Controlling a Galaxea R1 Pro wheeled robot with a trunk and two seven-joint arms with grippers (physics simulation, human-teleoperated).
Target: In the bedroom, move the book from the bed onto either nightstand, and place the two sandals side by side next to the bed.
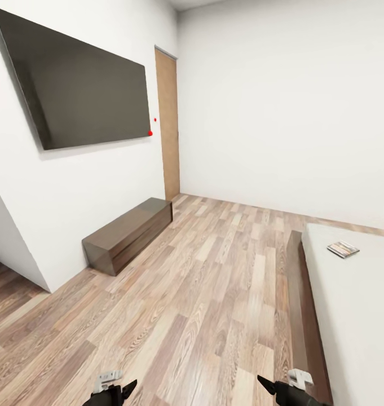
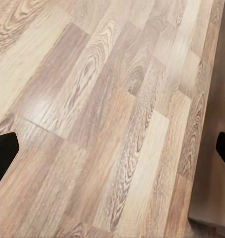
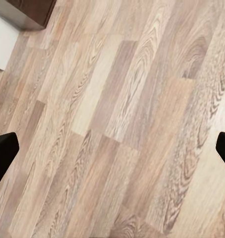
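Note:
The book lies flat on the light-grey mattress of the bed at the right of the head view, near the mattress's far corner. The bed's dark wooden frame runs along the floor beside it. My left gripper and right gripper hang low at the head view's lower edge, over bare wood floor, well short of the book. In both wrist views the black fingertips stand wide apart with nothing between them. The sandals and the nightstand are out of view.
A long dark low cabinet stands against the left wall under a big wall-mounted TV. A wooden door is in the far corner. Wood-plank floor stretches between cabinet and bed. A wall corner juts out at near left.

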